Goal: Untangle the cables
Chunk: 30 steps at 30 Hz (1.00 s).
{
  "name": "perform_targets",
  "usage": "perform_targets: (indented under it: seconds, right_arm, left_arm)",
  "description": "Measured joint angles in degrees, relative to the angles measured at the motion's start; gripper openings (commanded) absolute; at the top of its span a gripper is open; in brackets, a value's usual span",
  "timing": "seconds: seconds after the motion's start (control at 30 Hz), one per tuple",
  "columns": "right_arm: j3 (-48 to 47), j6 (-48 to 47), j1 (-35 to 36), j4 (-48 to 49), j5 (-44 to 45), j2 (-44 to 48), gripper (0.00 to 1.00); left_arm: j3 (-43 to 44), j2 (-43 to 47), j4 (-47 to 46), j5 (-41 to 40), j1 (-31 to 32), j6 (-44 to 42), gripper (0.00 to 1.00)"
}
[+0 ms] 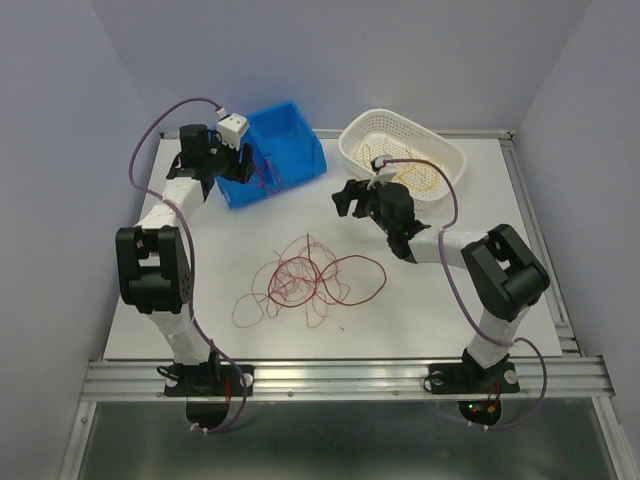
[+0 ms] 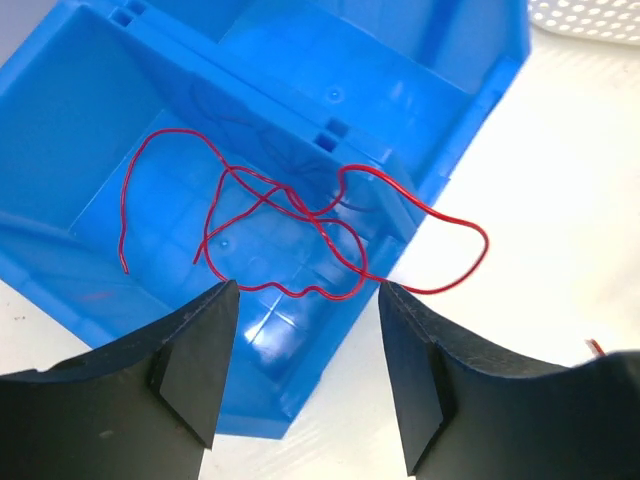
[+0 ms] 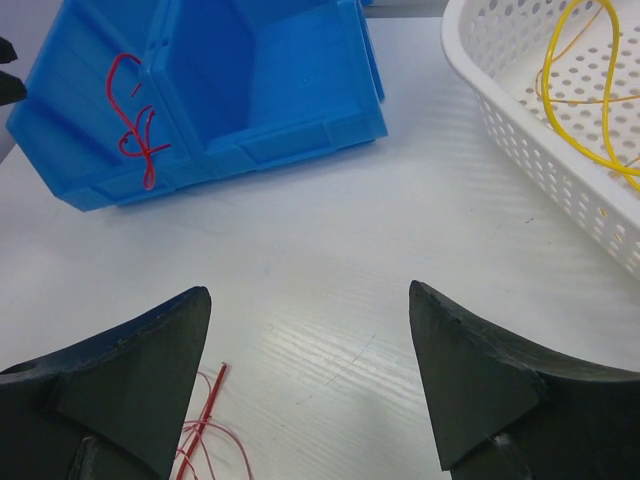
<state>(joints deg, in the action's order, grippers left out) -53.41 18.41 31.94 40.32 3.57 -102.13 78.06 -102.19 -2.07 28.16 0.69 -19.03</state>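
Observation:
A tangle of thin dark red cables (image 1: 308,280) lies on the white table in front of the arms; its far tip shows in the right wrist view (image 3: 205,420). One red cable (image 2: 300,215) hangs over the edge of the blue bin (image 1: 270,155), and shows on the bin's wall in the right wrist view (image 3: 135,130). Yellow cables (image 1: 415,172) lie in the white basket (image 1: 448,155). My left gripper (image 1: 236,160) is open and empty just above the bin; in its wrist view (image 2: 308,300) the red cable lies beyond the fingertips. My right gripper (image 1: 348,196) is open and empty over bare table.
The blue bin (image 2: 120,120) stands at the back left and the white perforated basket (image 3: 520,110) at the back right. The table's metal rail (image 1: 350,375) runs along the near edge. Grey walls close in on both sides.

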Motion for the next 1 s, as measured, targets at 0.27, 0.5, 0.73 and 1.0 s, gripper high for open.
perform_targets:
  seconds: [0.27,0.5,0.73,1.0]
  right_arm:
    - [0.8,0.9,0.0,0.0,0.8,1.4,0.87]
    - [2.6,0.9,0.0,0.0,1.2,4.1,0.88]
    - [4.5,0.9,0.0,0.0,1.1,5.9,0.88]
    - [6.5,0.6,0.0,-0.1,1.1,8.4,0.88]
  left_arm:
    - [-5.1,4.4,2.1,2.0,3.5,-0.9,0.71]
    - [-6.0,4.0,1.2,2.6,7.2,-0.8,0.73]
    - [-6.0,0.9,-1.0,0.0,9.7,-0.8,0.68]
    - [-3.6,-6.3,-1.1,-4.0,11.5,-0.6,0.55]
